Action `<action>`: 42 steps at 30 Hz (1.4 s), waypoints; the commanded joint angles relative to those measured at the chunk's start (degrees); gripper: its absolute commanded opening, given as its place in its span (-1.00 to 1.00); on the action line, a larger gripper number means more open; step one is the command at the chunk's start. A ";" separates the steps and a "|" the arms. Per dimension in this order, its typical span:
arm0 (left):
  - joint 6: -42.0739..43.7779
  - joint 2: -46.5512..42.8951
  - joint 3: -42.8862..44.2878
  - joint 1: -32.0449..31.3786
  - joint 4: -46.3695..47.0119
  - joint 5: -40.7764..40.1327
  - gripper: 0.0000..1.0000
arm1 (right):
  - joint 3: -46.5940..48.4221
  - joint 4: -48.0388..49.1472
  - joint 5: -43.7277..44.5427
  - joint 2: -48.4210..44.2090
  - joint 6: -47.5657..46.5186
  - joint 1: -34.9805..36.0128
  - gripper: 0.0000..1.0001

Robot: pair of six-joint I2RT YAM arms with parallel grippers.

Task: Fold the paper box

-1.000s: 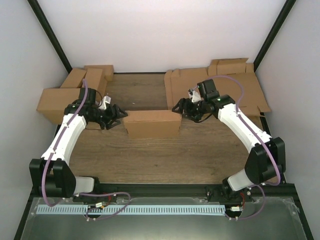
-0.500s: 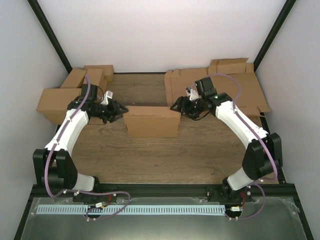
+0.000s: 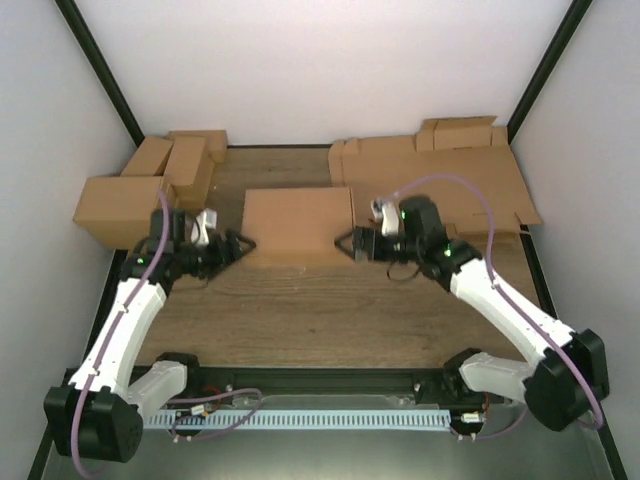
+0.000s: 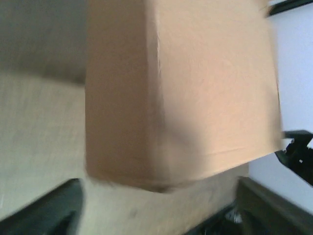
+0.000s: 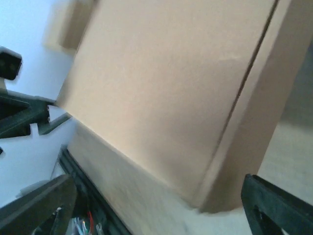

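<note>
The paper box [image 3: 297, 225] is a closed plain brown carton in the middle of the wooden table, showing one broad face to the top camera. My left gripper [image 3: 240, 243] is open at the box's near-left corner. My right gripper [image 3: 345, 242] is open at its near-right corner. In the left wrist view the box [image 4: 181, 93] fills the frame, its lower corner just beyond my open left gripper [image 4: 159, 213]. In the right wrist view the box [image 5: 171, 83] stands tilted beyond my open right gripper [image 5: 159, 208]. Neither gripper holds it.
A cluster of brown cartons [image 3: 140, 190] stands at the back left. A pile of flat cardboard sheets [image 3: 450, 170] lies at the back right. White walls with black corner posts enclose the table. A metal rail [image 3: 300, 418] runs along the near edge.
The box has tipped back and now shows a broad square face instead of a low long side. Both arms have swung nearer, the grippers following the box's near corners.
</note>
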 commanded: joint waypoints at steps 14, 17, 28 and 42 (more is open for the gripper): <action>1.56 5.71 -1.68 -0.45 -10.86 -1.00 0.91 | -7.98 -12.92 11.51 2.80 3.82 2.26 0.99; 3.66 9.76 1.20 -0.67 -16.54 -5.42 0.89 | -6.72 -17.64 20.65 7.92 9.16 2.27 0.95; 0.49 8.27 9.30 -0.63 -19.22 -16.25 0.92 | -9.16 -24.14 43.22 12.15 17.27 2.37 -0.98; 0.35 8.05 15.61 -0.52 -18.52 -16.88 0.94 | -9.83 29.12 4.66 11.70 10.82 8.52 0.14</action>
